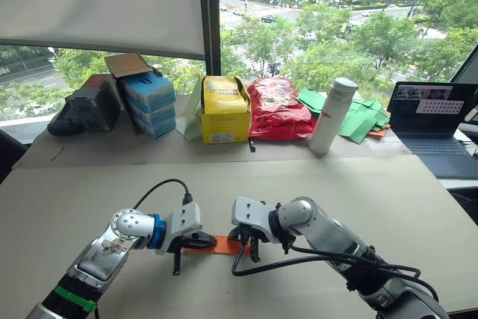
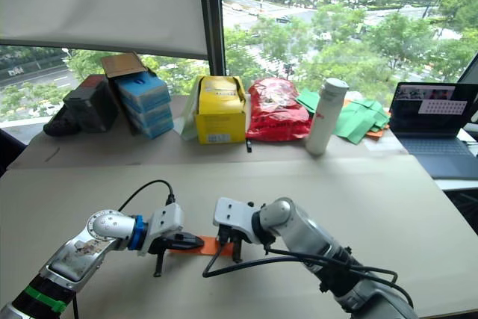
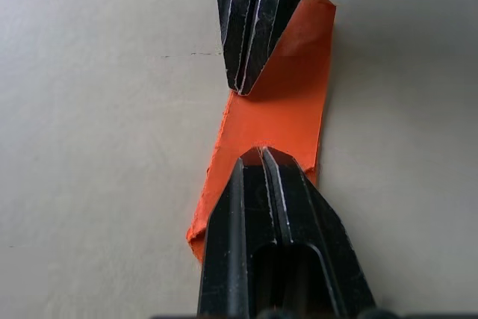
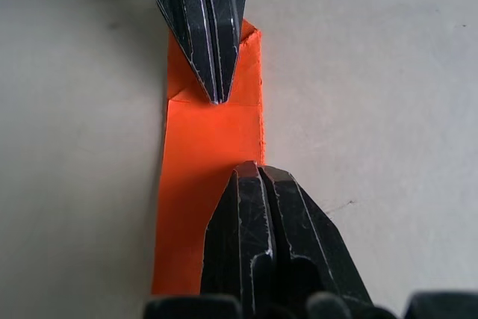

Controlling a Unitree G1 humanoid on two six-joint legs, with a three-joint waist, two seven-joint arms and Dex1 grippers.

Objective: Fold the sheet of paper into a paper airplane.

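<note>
**Two grippers pressing one folded orange strip**

Two arms meet low over the wide beige table (image 1: pixel 388 184), near its front edge. Between them lies the sheet of paper (image 3: pixel 280 102), thin bright orange, folded into a narrow layered strip lying flat on the table. The left gripper (image 3: pixel 258 121) has its two black fingers closed together over the strip, both tips resting on the paper. The right gripper (image 4: pixel 228 132) likewise stands shut, tips on the paper.
</note>
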